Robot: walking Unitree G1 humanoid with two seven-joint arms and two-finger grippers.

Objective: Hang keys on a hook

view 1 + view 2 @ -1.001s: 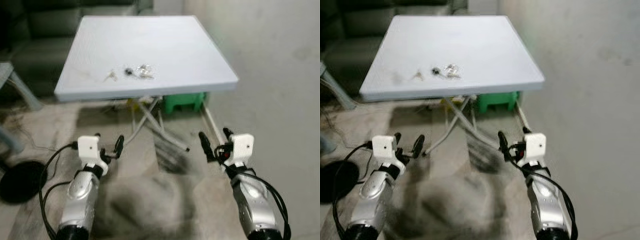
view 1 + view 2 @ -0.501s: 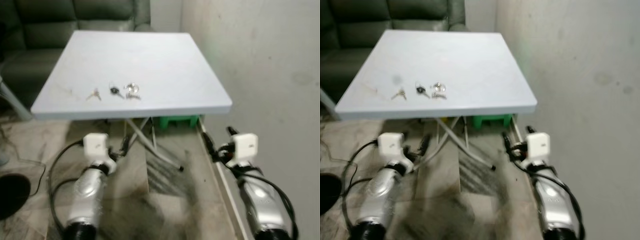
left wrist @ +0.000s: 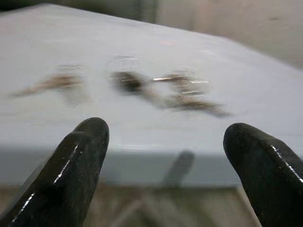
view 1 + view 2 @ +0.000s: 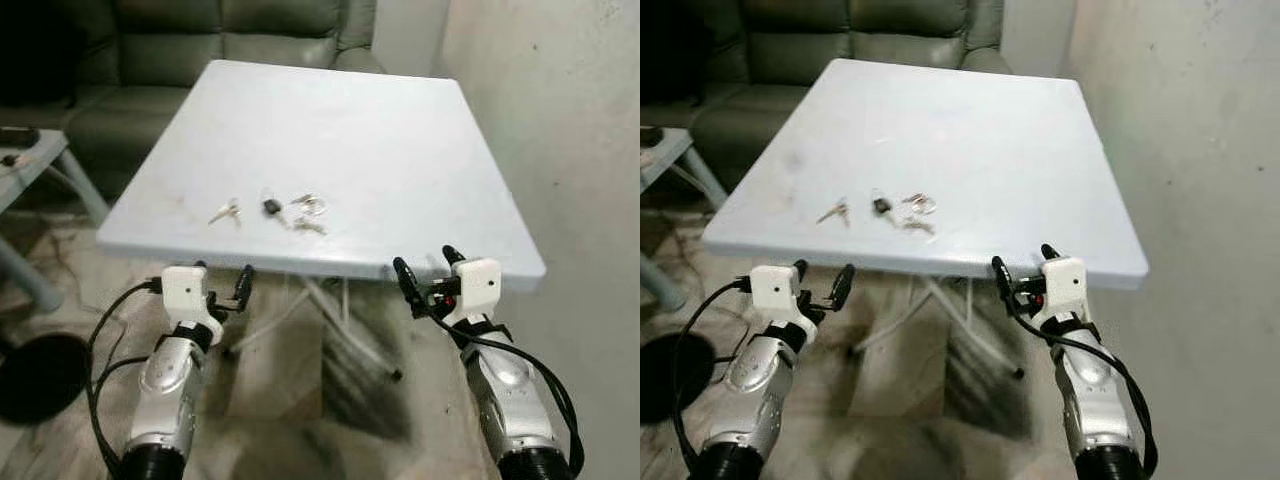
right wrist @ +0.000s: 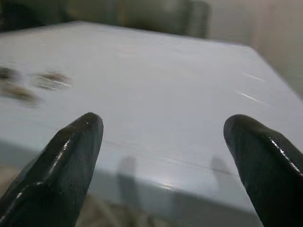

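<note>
Keys (image 4: 268, 208) lie scattered near the bench (image 4: 400, 150) front edge, left of centre. Left tool (image 4: 222, 283) and right tool (image 4: 428, 270) hover just in front of that edge, fingers spread, empty. Risk: a sloppy reach nudges flat keys off.

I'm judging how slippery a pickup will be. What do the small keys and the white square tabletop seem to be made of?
The small keys look like bare metal: silvery rings and blades that catch the light, one with a dark, possibly plastic head. The white square tabletop looks like smooth moulded plastic or laminate with a faint sheen, lightly scuffed; which one is unclear.
</note>
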